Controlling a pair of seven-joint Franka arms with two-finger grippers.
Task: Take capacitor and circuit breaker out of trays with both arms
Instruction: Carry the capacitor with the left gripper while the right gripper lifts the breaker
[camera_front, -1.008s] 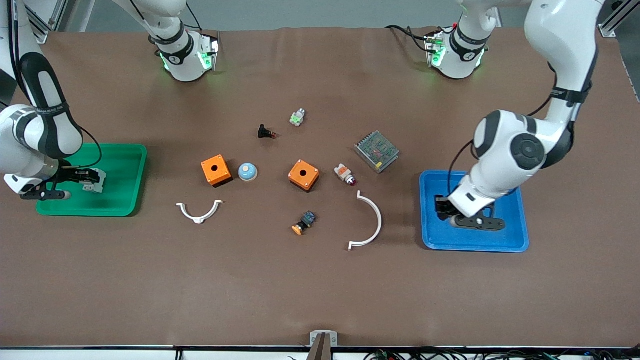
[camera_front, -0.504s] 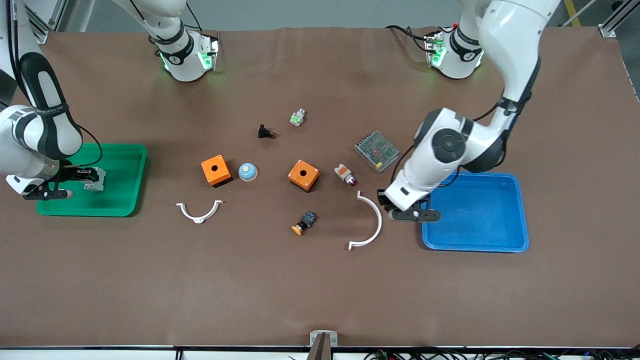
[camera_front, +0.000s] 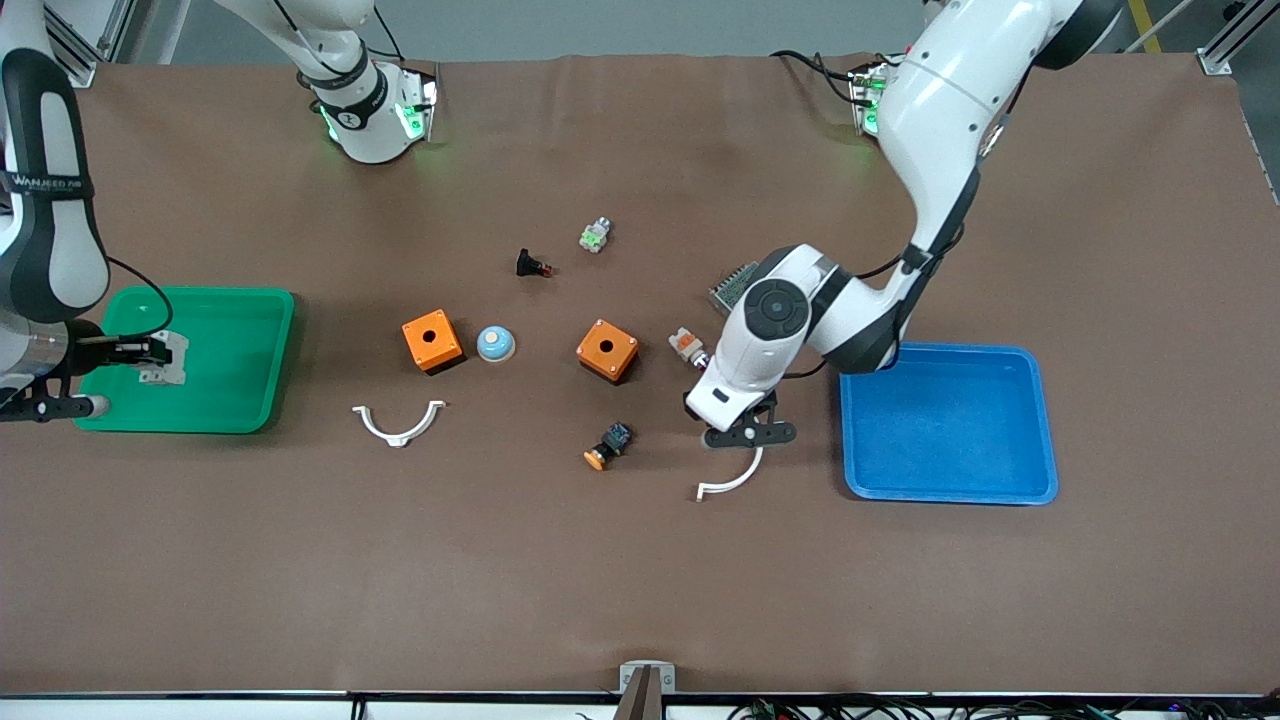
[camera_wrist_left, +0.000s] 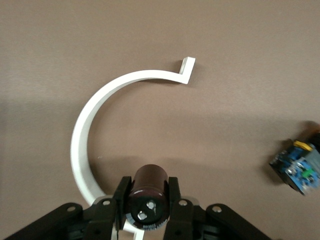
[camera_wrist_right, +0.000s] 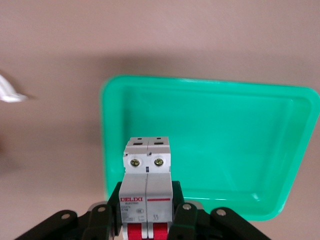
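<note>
Left gripper (camera_front: 737, 425), lower centre of the front view, hangs over the larger white curved bracket (camera_front: 733, 477), a thin smooth plastic arc with a small squared tab at its end; the fingers (camera_wrist_left: 172, 195) are pinched on the capacitor (camera_wrist_left: 148, 192), a stubby dark glossy cylinder with a paler end face bearing two small metal terminals, seen at the bottom centre of the left wrist view. Right gripper (camera_front: 140, 352), at the left edge of the front view, is over the green tray (camera_front: 250, 400), a shallow smooth plastic rectangle with rounded corners and a raised rim; its black fingers (camera_wrist_right: 186, 217) clamp the breaker (camera_wrist_right: 147, 187), a white and light-grey rectangular block with two screw heads on its upper face, printed lettering on a label and red levers at its lower end. Blue tray (camera_front: 1000, 490), same form, lies at the right of the front view. Loose on the matte brown table (camera_front: 640, 600), around frame centre: two orange boxes (camera_front: 432, 341) (camera_front: 607, 350), each with a round hole on top; a pale blue dome (camera_front: 495, 343); a smaller white curved bracket (camera_front: 398, 423); an orange-capped black-blue push button (camera_front: 607, 446); a small black part with red tip (camera_front: 531, 265).
</note>
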